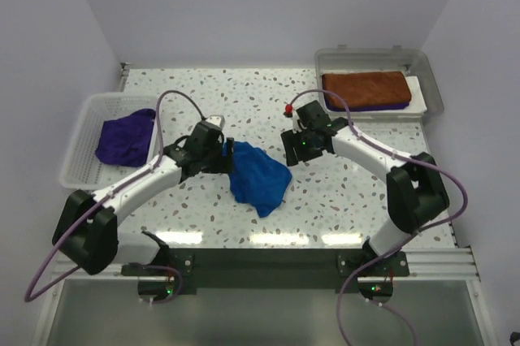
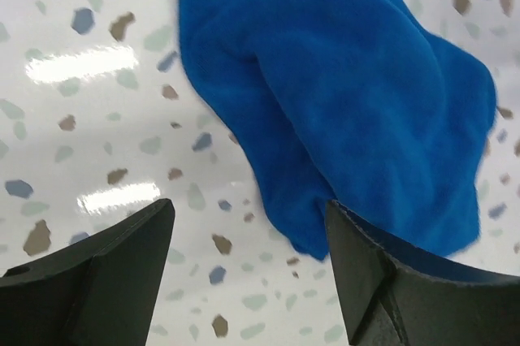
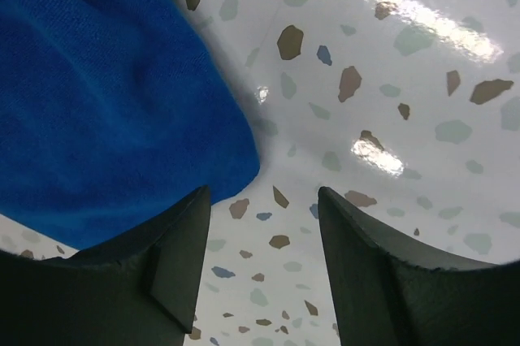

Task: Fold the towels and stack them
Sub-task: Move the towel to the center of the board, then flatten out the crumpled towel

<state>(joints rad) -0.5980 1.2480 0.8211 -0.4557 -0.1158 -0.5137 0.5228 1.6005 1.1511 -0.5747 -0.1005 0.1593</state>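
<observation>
Under rust towel (image 1: 363, 86), purple towel (image 1: 382, 105) peeks.

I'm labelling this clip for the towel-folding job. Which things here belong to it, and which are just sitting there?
Job:
blue towel on the table
purple towel in the basket
brown towel atop a second purple towel in the tray

Just there:
basket
tray
white sheet lining it

No legible text or markings
</observation>
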